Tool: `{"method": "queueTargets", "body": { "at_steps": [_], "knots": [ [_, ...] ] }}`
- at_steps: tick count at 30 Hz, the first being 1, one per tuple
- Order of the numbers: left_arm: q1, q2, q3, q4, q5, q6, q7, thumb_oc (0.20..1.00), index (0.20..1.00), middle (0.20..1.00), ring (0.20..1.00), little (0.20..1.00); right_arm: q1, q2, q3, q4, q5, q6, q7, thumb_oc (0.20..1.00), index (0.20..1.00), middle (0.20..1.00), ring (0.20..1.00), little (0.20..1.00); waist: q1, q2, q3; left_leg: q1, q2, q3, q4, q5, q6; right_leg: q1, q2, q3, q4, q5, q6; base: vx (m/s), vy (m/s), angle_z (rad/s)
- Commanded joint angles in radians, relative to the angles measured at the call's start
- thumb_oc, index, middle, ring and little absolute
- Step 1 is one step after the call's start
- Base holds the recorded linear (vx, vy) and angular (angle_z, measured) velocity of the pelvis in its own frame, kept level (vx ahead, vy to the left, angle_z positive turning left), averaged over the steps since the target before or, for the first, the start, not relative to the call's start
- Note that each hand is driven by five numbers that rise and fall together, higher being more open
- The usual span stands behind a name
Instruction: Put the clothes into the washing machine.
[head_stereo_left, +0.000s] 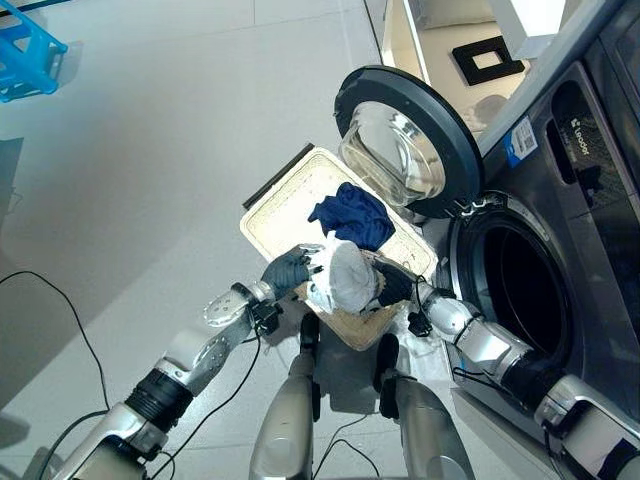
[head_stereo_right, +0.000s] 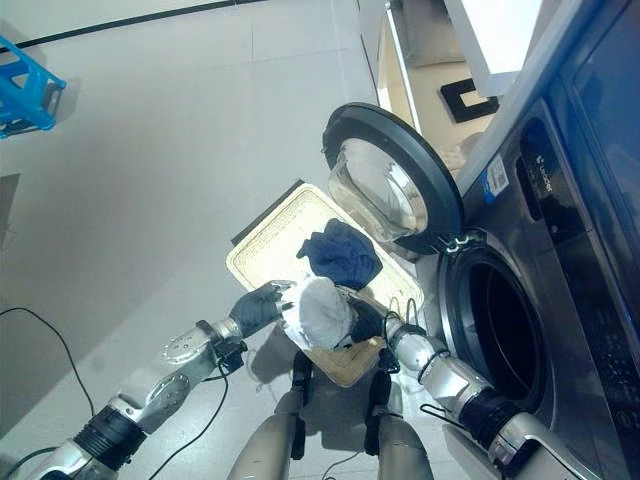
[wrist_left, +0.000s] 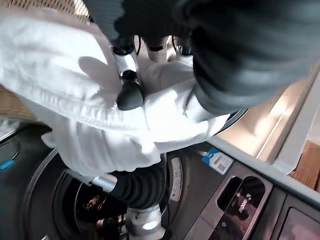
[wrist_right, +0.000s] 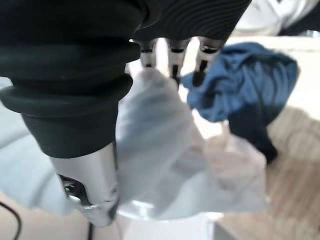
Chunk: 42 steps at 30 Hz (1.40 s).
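A white garment (head_stereo_left: 345, 275) hangs bunched between my two hands over the near corner of a cream laundry basket (head_stereo_left: 275, 205) on the floor. My left hand (head_stereo_left: 290, 270) grips its left side, a fingertip (wrist_left: 129, 95) pressed into the cloth (wrist_left: 75, 100). My right hand (head_stereo_left: 395, 283) is open at the other side, its fingers (wrist_right: 175, 60) spread by the fabric (wrist_right: 155, 145). A dark blue garment (head_stereo_left: 352, 215) lies in the basket just beyond, also in the right wrist view (wrist_right: 240, 95). The washing machine's drum opening (head_stereo_left: 520, 285) gapes at the right, its round door (head_stereo_left: 405, 140) swung wide over the basket's far end.
A blue plastic stool (head_stereo_left: 25, 55) stands on the floor at the far left. A pale cabinet (head_stereo_left: 450, 40) with a black frame on it lies beyond the machine. Grey tiled floor (head_stereo_left: 150, 180) spreads left of the basket.
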<state>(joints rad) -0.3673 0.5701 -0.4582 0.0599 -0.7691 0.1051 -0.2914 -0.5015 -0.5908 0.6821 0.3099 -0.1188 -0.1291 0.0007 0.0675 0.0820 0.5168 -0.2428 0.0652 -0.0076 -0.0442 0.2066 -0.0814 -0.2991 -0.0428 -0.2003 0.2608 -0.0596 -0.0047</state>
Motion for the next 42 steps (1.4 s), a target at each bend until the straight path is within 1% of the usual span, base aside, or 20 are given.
{"method": "queueTargets", "body": {
  "at_steps": [1,7,9,12,13,14,15,16,21,22,23,29,31,34,36,37,38,39,41,42],
  "knots": [
    [-0.042,-0.021,-0.034,-0.075,-0.051,-0.002,-0.061,0.2,0.2,0.2,0.2,0.2,-0.062,0.027,0.042,-0.118,0.099,-0.066,0.01,1.0,1.0,1.0,1.0,1.0,-0.013,-0.073,-0.017,0.066,-0.129,0.063,0.034,-0.165,0.051,0.105,-0.013,0.008,-0.242,0.115,0.103,0.0,0.0,0.0],
    [-0.058,-0.04,-0.067,-0.044,-0.115,0.028,-0.069,0.2,0.2,0.2,0.2,0.2,-0.072,0.045,0.068,-0.118,0.223,-0.057,0.08,1.0,1.0,1.0,1.0,1.0,-0.022,-0.075,-0.011,0.066,-0.126,0.074,0.026,-0.16,0.05,0.102,-0.009,0.014,-0.252,0.122,0.103,-0.01,-0.004,0.0],
    [-0.059,-0.048,-0.08,-0.039,-0.141,0.039,-0.078,0.2,0.2,0.2,0.2,0.2,-0.07,0.051,0.076,-0.12,0.304,-0.041,0.13,1.0,1.0,1.0,1.0,1.0,-0.024,-0.077,-0.007,0.062,-0.125,0.078,0.028,-0.159,0.049,0.098,-0.009,0.014,-0.252,0.124,0.102,0.0,0.0,0.0],
    [-0.058,-0.058,-0.093,-0.034,-0.164,0.046,-0.077,0.2,0.2,0.2,0.2,0.2,-0.065,0.064,0.08,-0.121,0.386,-0.022,0.158,1.0,1.0,1.0,1.0,1.0,-0.026,-0.079,-0.004,0.06,-0.124,0.08,0.03,-0.159,0.048,0.095,-0.008,0.014,-0.253,0.127,0.102,0.0,0.0,0.0],
    [-0.057,-0.066,-0.099,-0.024,-0.182,0.049,-0.086,0.2,0.2,0.2,0.2,0.2,-0.056,0.077,0.078,-0.113,0.435,-0.007,0.184,0.959,0.959,0.959,0.959,0.959,-0.027,-0.08,-0.003,0.06,-0.123,0.082,0.028,-0.157,0.048,0.094,-0.007,0.015,-0.255,0.128,0.101,-0.02,-0.043,-0.01],
    [-0.053,-0.084,-0.106,-0.019,-0.214,0.059,-0.095,0.2,0.2,0.2,0.2,0.2,-0.044,0.102,0.08,-0.103,0.5,0.009,0.189,0.514,0.514,0.514,0.514,0.514,-0.029,-0.08,0.0,0.058,-0.122,0.085,0.026,-0.156,0.046,0.091,-0.006,0.014,-0.257,0.131,0.1,-0.02,-0.038,-0.01],
    [-0.052,-0.09,-0.11,-0.016,-0.237,0.062,-0.098,0.2,0.2,0.2,0.2,0.2,-0.04,0.113,0.078,-0.099,0.533,0.021,0.199,0.373,0.373,0.373,0.373,0.373,-0.031,-0.079,0.001,0.058,-0.12,0.087,0.024,-0.154,0.045,0.09,-0.005,0.015,-0.258,0.132,0.099,0.0,0.0,0.0],
    [-0.05,-0.095,-0.111,-0.016,-0.251,0.065,-0.097,0.2,0.2,0.2,0.2,0.2,-0.035,0.12,0.077,-0.095,0.554,0.024,0.197,0.2,0.2,0.2,0.2,0.2,-0.032,-0.079,0.002,0.057,-0.12,0.089,0.024,-0.154,0.045,0.089,-0.005,0.016,-0.259,0.132,0.099,-0.02,-0.015,-0.04],
    [-0.03,-0.143,-0.124,0.007,-0.308,0.068,-0.122,0.2,0.2,0.2,0.2,0.2,0.009,0.185,0.057,-0.049,0.703,0.038,0.227,0.2,0.2,0.2,0.2,0.2,-0.042,-0.076,0.003,0.049,-0.117,0.097,0.018,-0.15,0.042,0.078,-0.003,0.016,-0.266,0.139,0.096,-0.01,-0.01,-0.1],
    [-0.023,-0.157,-0.122,0.013,-0.33,0.068,-0.12,0.2,0.2,0.2,0.2,0.2,0.026,0.204,0.045,-0.038,0.763,0.051,0.24,0.2,0.2,0.2,0.2,0.2,-0.046,-0.075,0.003,0.047,-0.116,0.099,0.017,-0.149,0.04,0.075,-0.003,0.016,-0.268,0.141,0.094,-0.01,-0.005,-0.09],
    [-0.022,-0.16,-0.123,0.016,-0.334,0.066,-0.12,0.2,0.2,0.2,0.2,0.2,0.03,0.208,0.042,-0.034,0.768,0.052,0.244,0.2,0.2,0.2,0.2,0.2,-0.047,-0.075,0.003,0.047,-0.116,0.1,0.017,-0.149,0.04,0.075,-0.003,0.016,-0.269,0.141,0.094,0.0,-0.006,-0.04],
    [0.008,-0.203,-0.1,0.056,-0.403,0.038,-0.101,0.2,0.2,0.2,0.2,0.2,0.084,0.276,0.003,0.007,0.937,0.127,0.279,0.2,0.2,0.2,0.2,0.2,-0.058,-0.071,0.003,0.035,-0.114,0.104,0.016,-0.143,0.037,0.059,-0.003,0.015,-0.268,0.146,0.09,0.0,0.0,-0.01],
    [0.012,-0.206,-0.098,0.058,-0.406,0.035,-0.1,0.2,0.2,0.2,0.2,0.2,0.088,0.281,0.001,0.01,0.944,0.131,0.281,0.2,0.2,0.2,0.2,0.2,-0.059,-0.07,0.003,0.035,-0.114,0.104,0.016,-0.143,0.037,0.059,-0.003,0.015,-0.268,0.146,0.09,0.0,0.0,0.0],
    [0.03,-0.223,-0.085,0.069,-0.387,0.004,-0.079,0.2,0.2,0.2,0.2,0.2,0.115,0.309,-0.015,0.035,1.015,0.182,0.292,0.2,0.2,0.2,0.2,0.2,-0.064,-0.067,0.003,0.03,-0.113,0.105,0.018,-0.141,0.036,0.052,-0.003,0.016,-0.266,0.147,0.087,0.0,0.003,-0.04],
    [0.036,-0.232,-0.081,0.077,-0.348,-0.019,-0.034,0.2,0.2,0.2,0.2,0.2,0.13,0.33,-0.021,0.054,1.057,0.21,0.301,0.2,0.2,0.2,0.2,0.2,-0.065,-0.063,0.003,0.025,-0.113,0.103,0.018,-0.139,0.036,0.047,-0.003,0.016,-0.265,0.147,0.084,0.0,-0.001,-0.13],
    [0.036,-0.232,-0.077,0.083,-0.298,-0.048,0.04,1.0,1.0,1.0,1.0,1.0,0.135,0.34,-0.027,0.065,1.09,0.229,0.302,0.2,0.2,0.2,0.2,0.2,-0.065,-0.062,0.003,0.018,-0.114,0.101,0.022,-0.137,0.037,0.042,-0.002,0.017,-0.261,0.147,0.082,0.0,-0.009,-0.1],
    [0.036,-0.232,-0.075,0.085,-0.283,-0.055,0.059,1.0,1.0,1.0,1.0,1.0,0.138,0.342,-0.028,0.068,1.097,0.233,0.304,0.2,0.2,0.2,0.2,0.2,-0.065,-0.061,0.003,0.017,-0.115,0.1,0.023,-0.137,0.037,0.04,-0.002,0.017,-0.259,0.146,0.081,0.01,-0.018,-0.07],
    [0.037,-0.232,-0.069,0.096,-0.223,-0.099,0.141,1.0,1.0,1.0,1.0,1.0,0.148,0.35,-0.033,0.082,1.133,0.249,0.303,0.2,0.2,0.2,0.2,0.2,-0.065,-0.059,0.003,0.011,-0.116,0.096,0.027,-0.136,0.038,0.035,-0.002,0.017,-0.255,0.145,0.079,0.0,0.0,0.0],
    [0.037,-0.233,-0.067,0.099,-0.198,-0.113,0.156,1.0,1.0,1.0,1.0,1.0,0.149,0.352,-0.035,0.087,1.137,0.251,0.306,0.2,0.2,0.2,0.2,0.2,-0.065,-0.059,0.003,0.009,-0.117,0.095,0.028,-0.136,0.037,0.034,-0.003,0.017,-0.254,0.144,0.079,0.0,0.0,0.0],
    [0.035,-0.231,-0.059,0.11,-0.091,-0.169,0.263,1.0,1.0,1.0,1.0,1.0,0.156,0.36,-0.046,0.104,1.176,0.262,0.296,0.2,0.2,0.2,0.2,0.2,-0.063,-0.056,0.003,0.003,-0.118,0.091,0.032,-0.135,0.038,0.028,-0.003,0.017,-0.25,0.142,0.078,0.0,0.0,0.0]
  ]
}}
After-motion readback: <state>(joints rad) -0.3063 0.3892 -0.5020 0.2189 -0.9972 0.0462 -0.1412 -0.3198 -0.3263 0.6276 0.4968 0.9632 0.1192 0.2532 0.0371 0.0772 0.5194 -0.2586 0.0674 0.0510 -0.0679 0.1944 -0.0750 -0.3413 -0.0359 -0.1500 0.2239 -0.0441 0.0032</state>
